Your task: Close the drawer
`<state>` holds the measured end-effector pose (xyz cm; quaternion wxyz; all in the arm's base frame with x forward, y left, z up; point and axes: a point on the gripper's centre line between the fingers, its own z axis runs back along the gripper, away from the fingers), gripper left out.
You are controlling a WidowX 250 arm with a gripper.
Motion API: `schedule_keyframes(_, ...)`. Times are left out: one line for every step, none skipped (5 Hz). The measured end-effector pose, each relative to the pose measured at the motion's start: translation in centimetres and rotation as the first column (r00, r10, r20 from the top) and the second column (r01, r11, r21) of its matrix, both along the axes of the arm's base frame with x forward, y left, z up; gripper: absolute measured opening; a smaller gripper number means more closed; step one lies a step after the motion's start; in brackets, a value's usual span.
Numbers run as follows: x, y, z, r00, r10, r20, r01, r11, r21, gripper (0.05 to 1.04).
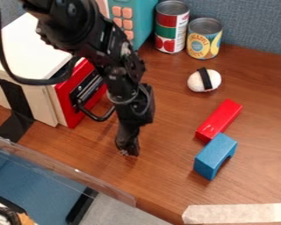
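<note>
The gripper (pixel 128 147) hangs low over the wooden table, right of and nearer the camera than the drawer. The drawer's red front (pixel 78 92) is on the right side of a white box (pixel 25 46) at the left. Its dark handle (pixel 99 115) sticks out toward the gripper, with a gap between them. The arm hides part of the red front. How far the drawer stands out of the box cannot be told.
Two cans (pixel 204 38) stand at the back beside a teal toy (pixel 140 15) with pink buttons. To the right lie a white egg-shaped piece (pixel 204 80), a red block (pixel 219 120) and a blue arch block (pixel 215 156). A clear edge strip (pixel 60 169) borders the lower left.
</note>
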<state>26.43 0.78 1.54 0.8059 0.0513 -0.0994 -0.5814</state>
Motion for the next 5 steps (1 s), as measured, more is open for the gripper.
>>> schedule_keyframes(-0.1,1.5,0.0,0.999,0.049,0.003,-0.049,0.999,0.007,0.998)
schedule_keyframes(-0.2,1.8,-0.1,0.999,0.054,0.002,-0.054,0.998,0.023,0.999)
schedule_keyframes(-0.3,2.5,-0.1,0.997,0.071,0.001,-0.071,0.997,0.037,0.998)
schedule_keyframes(-0.5,3.0,0.1,0.997,0.083,0.008,-0.083,0.996,0.045,0.998)
schedule_keyframes(-0.7,4.1,0.1,0.993,0.120,0.008,-0.121,0.991,0.050,0.998)
